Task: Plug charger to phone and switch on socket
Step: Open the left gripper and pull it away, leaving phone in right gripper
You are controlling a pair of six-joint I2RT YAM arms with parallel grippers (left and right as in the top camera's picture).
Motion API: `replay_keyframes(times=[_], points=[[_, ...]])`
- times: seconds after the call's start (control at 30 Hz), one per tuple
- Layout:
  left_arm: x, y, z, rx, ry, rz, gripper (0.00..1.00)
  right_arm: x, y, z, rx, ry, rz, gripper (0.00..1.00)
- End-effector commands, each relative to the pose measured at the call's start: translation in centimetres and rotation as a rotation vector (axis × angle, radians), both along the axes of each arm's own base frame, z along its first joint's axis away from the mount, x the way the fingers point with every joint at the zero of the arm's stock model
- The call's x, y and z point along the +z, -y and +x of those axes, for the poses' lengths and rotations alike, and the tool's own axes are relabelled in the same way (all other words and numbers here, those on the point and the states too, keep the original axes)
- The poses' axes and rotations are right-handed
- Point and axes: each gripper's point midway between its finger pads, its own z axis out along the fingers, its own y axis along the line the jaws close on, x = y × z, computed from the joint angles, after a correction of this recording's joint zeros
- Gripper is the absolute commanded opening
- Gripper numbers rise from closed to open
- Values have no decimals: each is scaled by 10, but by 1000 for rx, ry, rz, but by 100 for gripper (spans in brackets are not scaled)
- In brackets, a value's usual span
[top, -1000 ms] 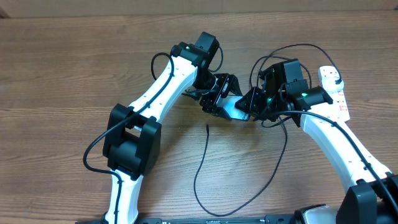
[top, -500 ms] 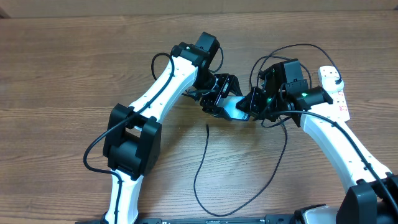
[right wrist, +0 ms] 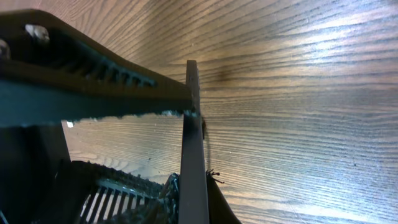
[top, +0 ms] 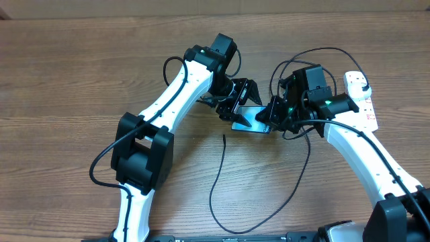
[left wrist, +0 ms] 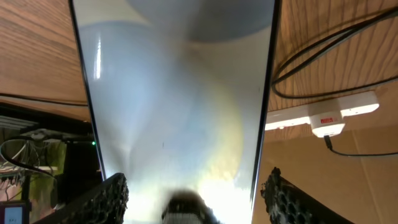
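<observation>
phone [top: 250, 121] flanked from both sides

the left gripper [top: 240, 101] is seen just left of mid-table [top: 67, 81], reaching towards the right. in its wrist view [left wrist: 196, 199] the fingers are spread wide to either side of the phone's [left wrist: 180, 112] near end. one finger is overlapped by the dark edge, and a sliver of wood shows beside the other, so a grip cannot be told. the pale blue screen is turned to that camera and fills most of it.

below the phone, the charger [top: 218, 181] is laid in a long loose loop on the wood. its free tip is left bare on the table, just short of the phone and apart from both grippers.

the right gripper [top: 271, 115] is set at the phone's right end. in its wrist view [right wrist: 179, 146] the fingers are closed, with both tips against the phone [right wrist: 194, 162], which is seen edge-on. it is pinched between them.

the socket [top: 359, 97] is placed at the far right, partly hidden by the right arm. a red patch is shown on it [left wrist: 323, 115].
</observation>
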Motion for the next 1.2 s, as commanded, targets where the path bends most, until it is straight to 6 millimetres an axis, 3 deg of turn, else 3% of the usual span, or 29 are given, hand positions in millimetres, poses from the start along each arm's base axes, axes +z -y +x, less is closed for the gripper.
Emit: replay_keyframes(times=[0.0, 0.27, 0.3, 0.33, 0.4, 0.47, 0.77, 0.97, 1.17], points=[[5, 5, 1, 6, -5, -7, 4, 8, -2, 6, 18, 40, 3, 4], [5, 5, 1, -14, 16, -16, 7, 6, 2, 7, 6, 42, -21, 4], [5, 4, 1, -21, 25, -18, 19, 6, 2, 7, 6, 42, -22, 4], [4, 2, 3, -32, 44, -14, 47, 6, 3, 7, 4, 42, -26, 4], [1, -1, 6, -49, 76, -4, 79, 6, 3, 7, 3, 43, -28, 4], [0, -5, 9, -85, 124, -11, 99, 6, 3, 7, 3, 43, -27, 4], [14, -31, 34, -275, 390, -193, 100, 12, 5, 9, -27, 10, 57, 4], [41, -54, 57, -214, 449, -360, 100, 33, 18, 13, -88, -48, 262, 4], [72, -90, 78, -166, 605, -251, 100, 41, 45, 25, -236, -105, 347, 4]])
